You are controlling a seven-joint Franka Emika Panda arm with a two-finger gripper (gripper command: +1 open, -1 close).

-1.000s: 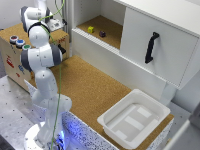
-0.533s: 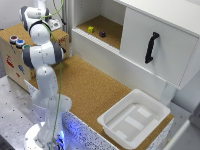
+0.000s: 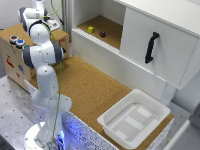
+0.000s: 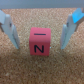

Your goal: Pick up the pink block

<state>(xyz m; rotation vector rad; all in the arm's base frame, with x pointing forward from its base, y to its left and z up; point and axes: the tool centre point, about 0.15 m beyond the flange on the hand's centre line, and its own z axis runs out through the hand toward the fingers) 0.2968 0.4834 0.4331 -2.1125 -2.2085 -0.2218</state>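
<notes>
Two fingers [image 4: 9,31] stand spread, the pink block [image 4: 40,41] centred between them on the counter [image 4: 42,70]; it looks light and rigid, best pinched across its flat sides.

The white Franka arm [image 3: 44,75] stood folded upright over its base at the exterior view's left, its upper joints bunched high, while in the wrist view the gripper [image 4: 41,31] pointed down with both pale fingers [image 4: 8,29] spread wide apart, touching nothing.
</notes>
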